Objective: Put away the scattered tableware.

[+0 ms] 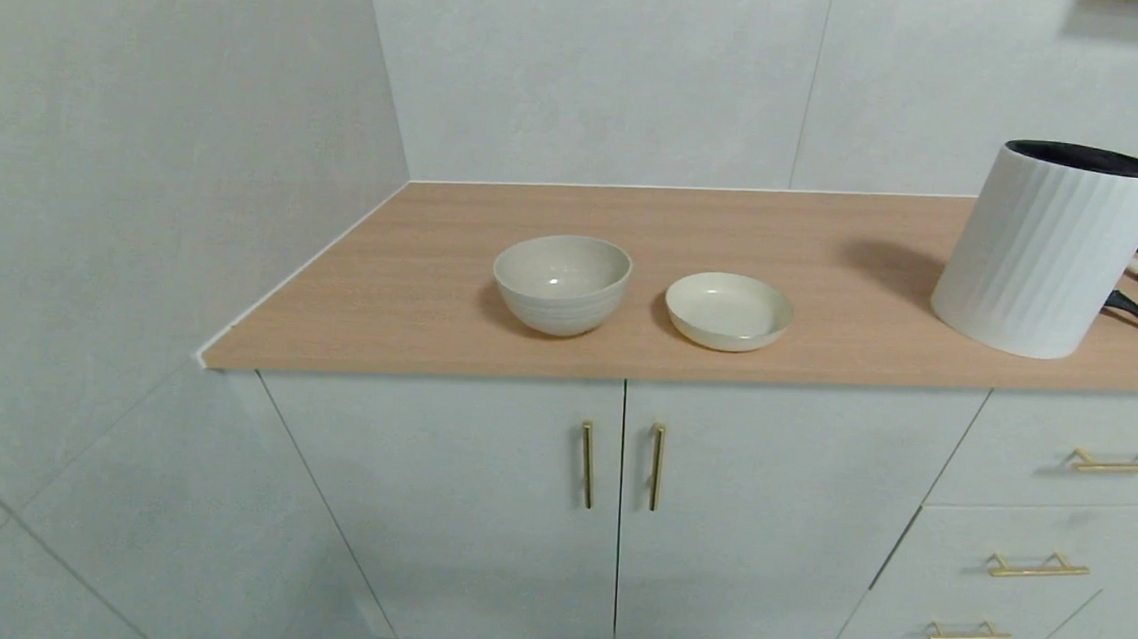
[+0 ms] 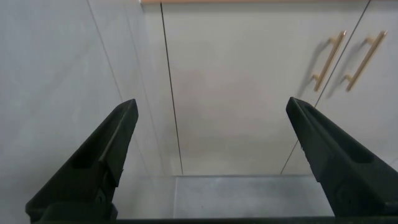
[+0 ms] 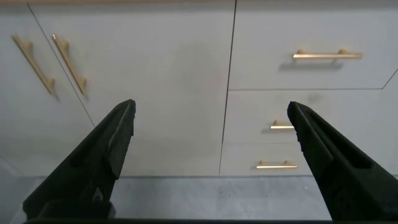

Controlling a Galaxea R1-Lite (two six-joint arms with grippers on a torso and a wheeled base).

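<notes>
Deep bowl [image 1: 561, 283] beside shallow dish [image 1: 728, 310] on wooden surface [image 1: 415, 282], left claw [image 2: 211, 155] wide open, right claw [image 3: 211, 155] wide open, both facing cupboard doors [image 1: 443, 488]

My head camera looks forward and down over the countertop [image 1: 415, 282]. Both wrist cameras sit low, facing the cabinet front [image 3: 155, 93], sharing its paired door handles [image 2: 326, 59].
</notes>
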